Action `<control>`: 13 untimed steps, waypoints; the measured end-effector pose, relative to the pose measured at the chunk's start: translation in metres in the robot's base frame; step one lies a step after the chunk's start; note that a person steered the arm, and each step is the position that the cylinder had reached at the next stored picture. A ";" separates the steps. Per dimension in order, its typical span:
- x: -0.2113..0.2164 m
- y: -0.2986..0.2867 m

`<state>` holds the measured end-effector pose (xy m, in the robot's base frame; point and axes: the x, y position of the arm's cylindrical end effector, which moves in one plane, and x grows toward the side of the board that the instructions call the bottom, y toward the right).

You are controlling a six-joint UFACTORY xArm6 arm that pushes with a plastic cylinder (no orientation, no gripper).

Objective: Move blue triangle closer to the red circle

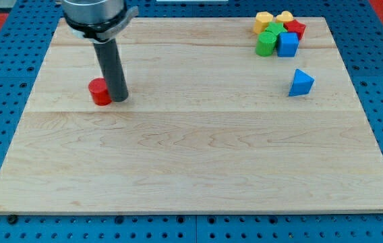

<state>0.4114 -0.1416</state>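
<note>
- Board (191,169) nearest the view's bottom is bare wood, which gives a free lane for the long push this step needs.
- Taking the red circle (99,92) as the landmark: it sits on the view's left, and my tip (119,98) stands just beside it on its right, seemingly touching it, though the rod hides the seam so I cannot be sure.
- My tip is a plain rod with nothing to open or close, and it holds nothing; it can only shove.
- The blue triangle (301,83) lies well apart from the red circle, far off to its right and at about the same depth on the board.
- To do this well, I judge the tip should first leave the red circle without nudging it, then swing round behind the blue triangle, to its side away from the circle.
- From there a straight, slow push leftward should work best; the slanted faces may turn the block aside, so contact should be centred.
- Stopping short of the red circle avoids knocking it away.
- Farther back, up and to the right of the red circle, sits a cluster: green block (266,42), blue cube (287,44), red block (295,28) and two yellow blocks (263,21).
- The approach path should stay on the near side of that cluster, since it lies near the blue triangle.
</note>
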 end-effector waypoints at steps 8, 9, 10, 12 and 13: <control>0.063 0.306; 0.045 0.356; -0.002 0.398; -0.032 0.385; -0.033 0.338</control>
<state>0.3780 0.1964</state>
